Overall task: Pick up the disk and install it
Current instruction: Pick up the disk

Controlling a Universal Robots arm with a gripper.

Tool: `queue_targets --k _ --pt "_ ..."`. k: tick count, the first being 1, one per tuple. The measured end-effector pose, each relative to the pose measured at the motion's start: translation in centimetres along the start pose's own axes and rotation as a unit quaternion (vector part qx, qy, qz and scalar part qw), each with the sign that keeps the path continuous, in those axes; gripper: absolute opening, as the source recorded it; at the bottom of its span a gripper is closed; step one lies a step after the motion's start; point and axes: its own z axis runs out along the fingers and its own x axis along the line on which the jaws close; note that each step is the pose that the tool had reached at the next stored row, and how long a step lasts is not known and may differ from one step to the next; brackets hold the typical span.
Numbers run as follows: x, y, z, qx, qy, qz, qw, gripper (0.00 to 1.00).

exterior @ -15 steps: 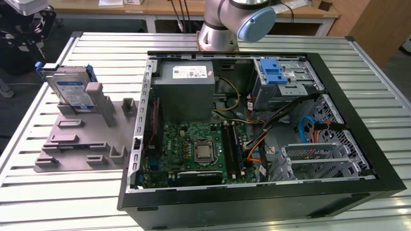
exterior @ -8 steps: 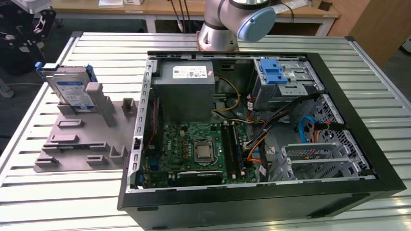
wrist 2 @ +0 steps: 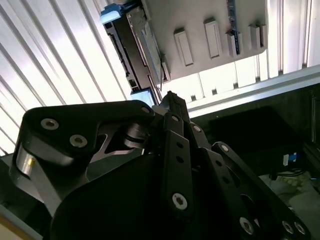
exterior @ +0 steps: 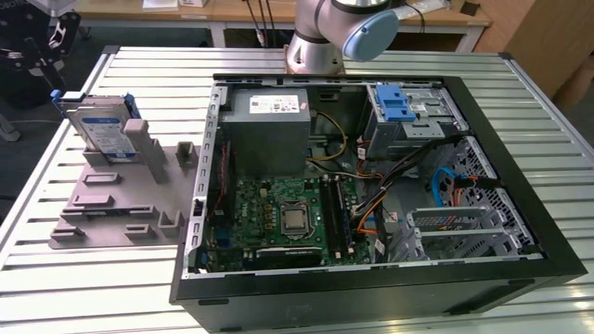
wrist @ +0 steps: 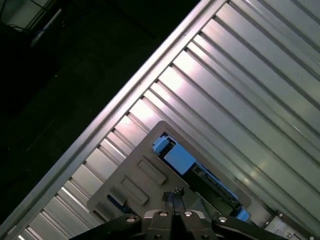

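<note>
Disk (exterior: pixel 100 132) upright in gray holder (exterior: pixel 102 209), lower edge out of sight; closed claw (wrist: pixel 173 193) partly cropped.

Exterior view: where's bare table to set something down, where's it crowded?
Bare table: the patch in front of the gray fixture, and the strip past the computer case on the exterior view's right. Crowded: around the disk, inside the case.

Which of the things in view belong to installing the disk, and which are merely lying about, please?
Belonging to the job: the disk, upright in the gray holder; the gripper, pointing toward it in both wrist views; the drive cage, probably its destination.
Just there: power supply; motherboard; table.
</note>
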Motion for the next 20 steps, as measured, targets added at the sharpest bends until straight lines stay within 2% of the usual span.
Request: queue_targets --k 3,7,12,16,20 --pt "-0.22 0.25 0.04 -0.0001 -0.0007 -0.005 1.0000 0.11" --pt "-0.37 0.45 0.14 -0.0028 -0.0031 -0.011 0.9999 0.11" --pt "-0.38 0.46 0.28 -0.0038 -0.0063 -0.036 0.9993 0.11" --pt "-0.38 0.45 0.36 -0.0028 -0.0080 -0.064 0.9979 0.11" --pt "-0.38 0.45 0.44 -0.0009 -0.0095 -0.095 0.9954 0.11"
